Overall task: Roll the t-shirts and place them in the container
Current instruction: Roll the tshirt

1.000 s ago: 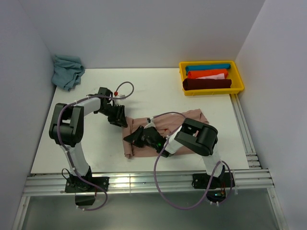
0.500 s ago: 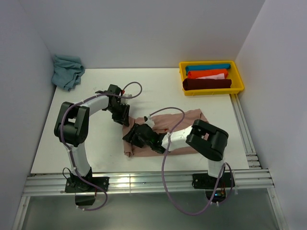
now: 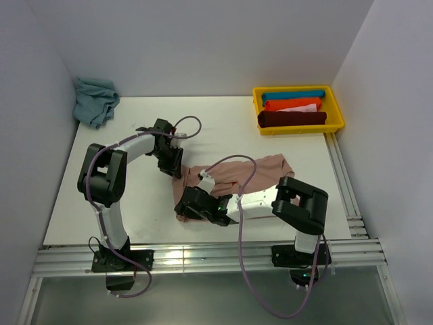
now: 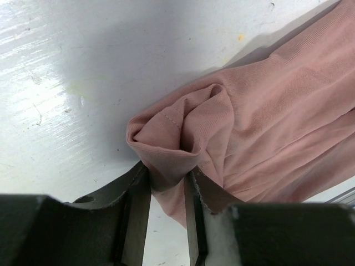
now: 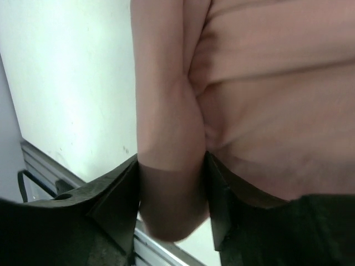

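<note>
A dusty pink t-shirt (image 3: 260, 169) lies folded in a long strip across the middle of the table. My left gripper (image 3: 177, 167) is shut on its far left corner; in the left wrist view the bunched pink cloth (image 4: 183, 138) sits between the fingers (image 4: 138, 213). My right gripper (image 3: 184, 208) is closing on the near left end of the same shirt; the right wrist view shows a thick fold of pink cloth (image 5: 169, 160) between the jaws. The chest print is hidden.
A yellow bin (image 3: 335, 108) at the back right holds rolled shirts in blue, orange, white and dark red. A crumpled teal shirt (image 3: 95, 99) lies in the back left corner. Metal rails run along the table's front (image 3: 203, 257) and right edges.
My right gripper has moved toward the front, to the shirt's near left end. My left gripper stayed on the far left corner. The shirt's left end has bunched.
</note>
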`<state>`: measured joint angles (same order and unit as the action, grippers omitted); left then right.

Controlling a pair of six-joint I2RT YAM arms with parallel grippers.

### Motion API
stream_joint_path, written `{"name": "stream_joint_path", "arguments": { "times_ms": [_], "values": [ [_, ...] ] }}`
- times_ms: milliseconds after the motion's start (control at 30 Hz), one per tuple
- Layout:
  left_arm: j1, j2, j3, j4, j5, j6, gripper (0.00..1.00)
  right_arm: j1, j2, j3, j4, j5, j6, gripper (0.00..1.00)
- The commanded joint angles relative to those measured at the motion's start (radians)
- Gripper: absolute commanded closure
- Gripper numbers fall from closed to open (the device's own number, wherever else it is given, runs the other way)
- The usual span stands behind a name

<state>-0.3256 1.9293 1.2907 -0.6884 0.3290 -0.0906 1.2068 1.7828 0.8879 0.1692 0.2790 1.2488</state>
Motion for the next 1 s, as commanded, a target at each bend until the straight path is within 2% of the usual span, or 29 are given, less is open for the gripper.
{"name": "stream_joint_path", "arguments": {
  "times_ms": [0,167,267,300,400,433,533,767,900,967],
  "values": [
    [-0.004,0.019,0.027,0.003,-0.056,0.014,0.66,0.036,-0.057,0.025,-0.039,0.057,0.012,0.47],
    [-0.009,0.022,0.027,0.003,-0.051,0.012,0.67,0.057,-0.020,0.016,-0.005,0.034,0.027,0.73],
    [-0.013,0.017,0.025,0.003,-0.056,0.011,0.67,0.059,-0.003,-0.004,0.056,0.008,0.037,0.78],
    [-0.015,0.017,0.025,0.003,-0.056,0.011,0.67,0.057,0.004,-0.004,0.058,0.005,0.038,0.77],
    [-0.020,0.013,0.021,0.007,-0.062,0.009,0.66,0.057,0.007,0.006,0.027,0.003,0.034,0.63],
    [-0.018,0.010,0.021,0.009,-0.065,0.009,0.66,0.059,0.006,0.026,0.003,0.009,0.031,0.56],
    [-0.023,0.010,0.019,0.012,-0.071,0.008,0.66,0.077,-0.008,0.094,-0.173,0.064,0.009,0.44],
    [-0.027,0.008,0.021,0.009,-0.081,0.014,0.67,0.148,-0.033,0.275,-0.506,0.183,-0.011,0.41],
    [-0.029,0.008,0.022,0.006,-0.081,0.017,0.67,0.186,-0.055,0.362,-0.608,0.247,-0.040,0.42],
    [-0.029,0.005,0.019,0.009,-0.079,0.014,0.66,0.186,-0.060,0.387,-0.634,0.285,-0.058,0.46]
  ]
}}
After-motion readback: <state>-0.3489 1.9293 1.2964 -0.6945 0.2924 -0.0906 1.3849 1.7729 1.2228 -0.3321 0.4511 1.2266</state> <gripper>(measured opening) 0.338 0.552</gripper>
